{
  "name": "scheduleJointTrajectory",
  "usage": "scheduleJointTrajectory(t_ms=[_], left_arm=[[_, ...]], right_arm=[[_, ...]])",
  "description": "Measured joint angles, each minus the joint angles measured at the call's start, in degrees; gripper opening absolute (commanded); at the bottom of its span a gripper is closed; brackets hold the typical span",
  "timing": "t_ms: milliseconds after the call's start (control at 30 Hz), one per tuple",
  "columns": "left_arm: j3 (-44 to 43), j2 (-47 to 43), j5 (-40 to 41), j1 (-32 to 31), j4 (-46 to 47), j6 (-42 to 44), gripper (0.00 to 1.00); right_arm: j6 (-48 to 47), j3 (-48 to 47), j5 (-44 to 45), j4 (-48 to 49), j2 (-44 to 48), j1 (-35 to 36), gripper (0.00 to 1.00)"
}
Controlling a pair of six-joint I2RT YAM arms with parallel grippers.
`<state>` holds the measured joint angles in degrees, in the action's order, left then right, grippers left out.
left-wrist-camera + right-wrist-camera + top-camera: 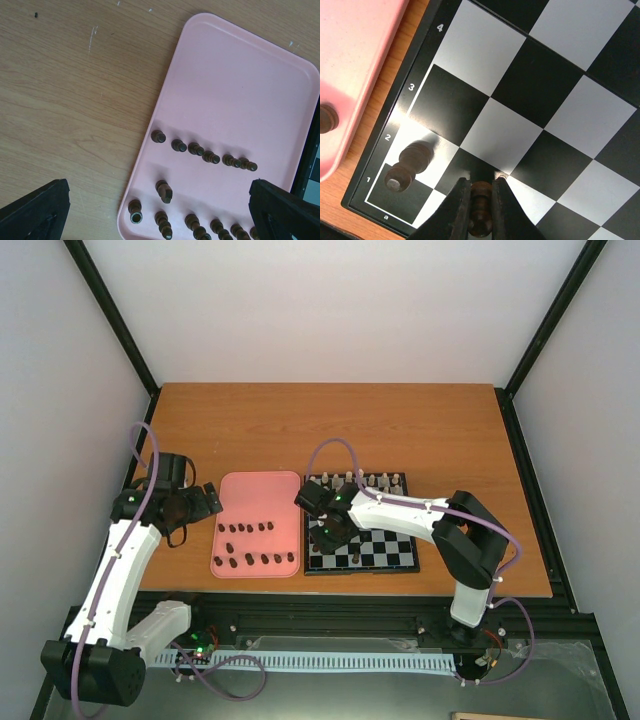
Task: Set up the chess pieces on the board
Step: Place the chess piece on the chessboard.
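Progress is at an early stage. The board [385, 550] lies on the tabletop [330, 425] just right of the pink tray [258, 490], with cream-white pieces [365, 480] lined along its far edge. One dark piece [409, 165] stands at the near left corner, in file a; whether on rank one or two cannot be told. The right hand [481, 181] is almost closed, gripping a second dark piece [481, 215] above the adjacent squares. The other chess pieces [200, 150] sit in two loose rows on the tray, nearly all standing upright. The left hand [208, 500] hovers beside the tray, fingers spread wide, holding nothing. Judgement: nearly the whole dark set is left to place
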<state>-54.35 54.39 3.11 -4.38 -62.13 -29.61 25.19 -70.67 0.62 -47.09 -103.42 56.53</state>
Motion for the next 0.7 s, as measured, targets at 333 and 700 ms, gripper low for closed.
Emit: scheduleJointTrajectory(t_ms=[333, 700], left_arm=[[0.00, 0.33, -0.02, 0.00, 0.15, 0.00, 1.00], [0.00, 0.31, 0.00, 0.00, 0.37, 0.02, 1.00]], right_arm=[[0.37, 0.00, -0.92, 1.01, -0.09, 0.00, 0.03], [0.68, 0.15, -1.27, 1.51, -1.05, 0.02, 0.10]])
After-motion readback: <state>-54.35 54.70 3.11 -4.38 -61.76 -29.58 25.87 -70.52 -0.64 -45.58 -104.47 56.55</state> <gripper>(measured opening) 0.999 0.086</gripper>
